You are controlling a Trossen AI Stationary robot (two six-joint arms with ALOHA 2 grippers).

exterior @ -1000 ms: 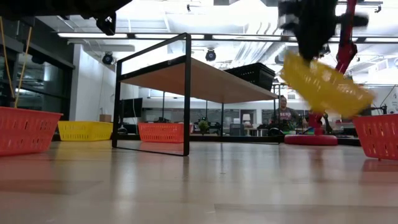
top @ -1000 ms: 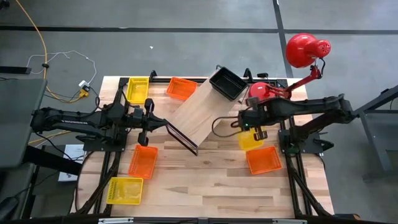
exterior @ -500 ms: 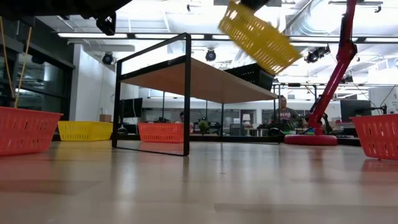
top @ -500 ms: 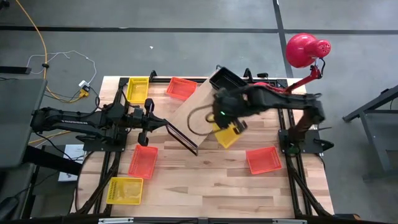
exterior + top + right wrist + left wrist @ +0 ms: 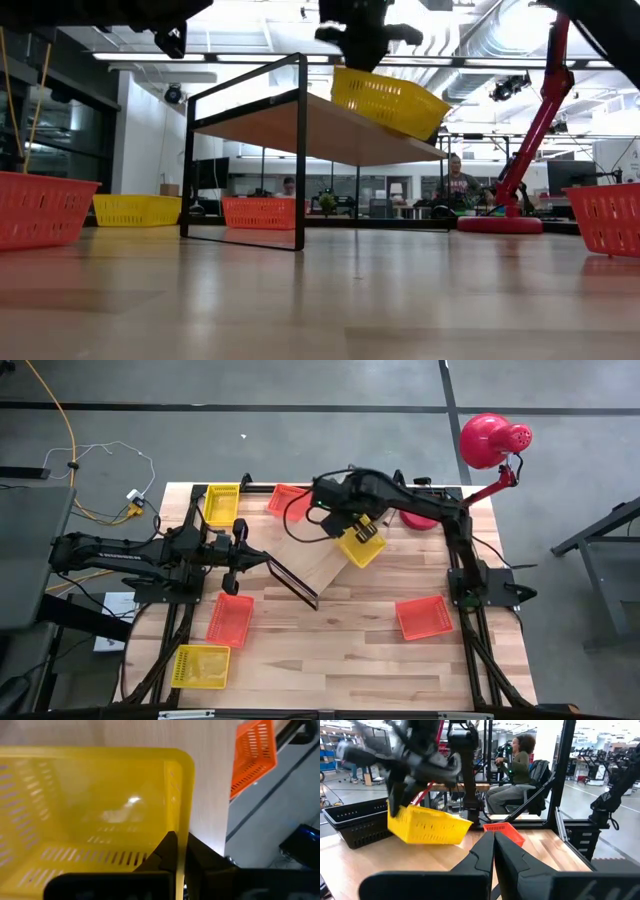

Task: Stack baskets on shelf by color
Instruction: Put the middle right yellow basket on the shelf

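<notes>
Over the shelf, right gripper jaws clamp a yellow basket; left gripper jaws closed, empty.

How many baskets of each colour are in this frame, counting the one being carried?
Yellow baskets: 3 – far left corner, near left corner, and one carried over the shelf by the right gripper.
Orange baskets: 3 – far side, left of centre, right side.
Black baskets: 1 visible stack on the shelf; number in it unclear.
Total: 7
</notes>
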